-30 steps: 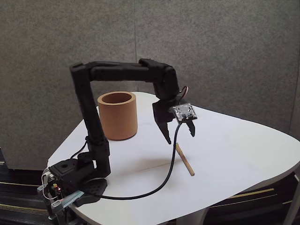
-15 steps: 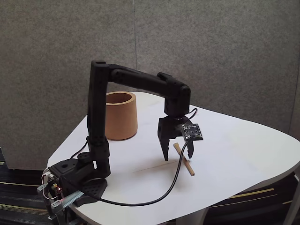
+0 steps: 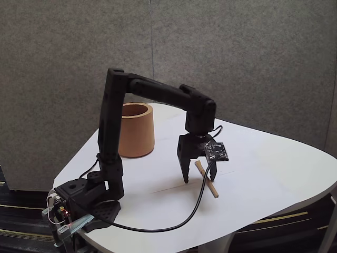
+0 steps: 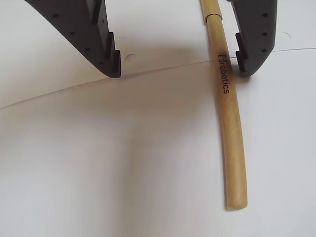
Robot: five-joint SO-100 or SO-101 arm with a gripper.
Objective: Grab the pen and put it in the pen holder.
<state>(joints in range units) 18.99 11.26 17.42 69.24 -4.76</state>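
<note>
One thin tan wooden pen (image 4: pixel 226 103) lies flat on the white table (image 3: pixel 274 174), well apart from the one orange-brown cylindrical pen holder (image 3: pixel 136 130), which stands upright behind the black arm. The arm reaches out from its base, wrist pointing down. The black two-finger gripper (image 3: pixel 199 179) straddles the pen, jaws spread wide, tips apparently at the tabletop. Since half a second ago the gripper has dropped slightly lower; the pen has not moved.

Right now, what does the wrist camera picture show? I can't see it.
A tan pen lies on the white table between the open gripper fingers, close to the right finger. The pen has black writing on it.
</note>
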